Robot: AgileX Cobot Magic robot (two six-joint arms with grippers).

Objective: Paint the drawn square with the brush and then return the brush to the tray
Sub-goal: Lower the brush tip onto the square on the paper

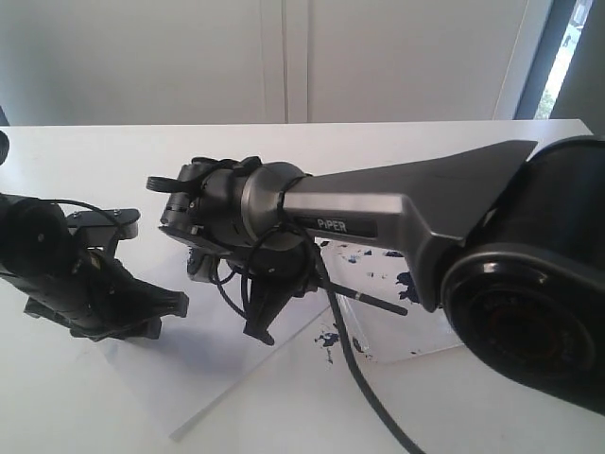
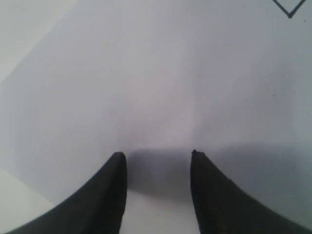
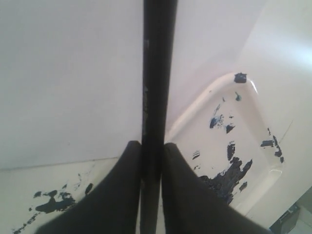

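Observation:
My right gripper (image 3: 152, 144) is shut on the brush (image 3: 158, 73), whose long black handle runs straight out between the fingers. In the exterior view this gripper (image 1: 260, 326) points down over the white paper (image 1: 217, 369), and the brush handle (image 1: 373, 299) sticks out behind it over the tray (image 1: 416, 352). The glossy white tray (image 3: 253, 105) with dark blue splatters lies beside the fingers. The left gripper (image 2: 157, 155) stands open and holds nothing, low over the paper; it also shows at the left (image 1: 170, 312). Only one corner of the drawn square (image 2: 290, 5) shows. The brush tip is hidden.
More dark blue paint spots (image 3: 48, 202) lie on the white surface on the other side of the right fingers, and some (image 1: 326, 342) near the paper's edge. A black cable (image 1: 354, 378) hangs from the right arm. The white table (image 1: 113, 151) runs back to a wall.

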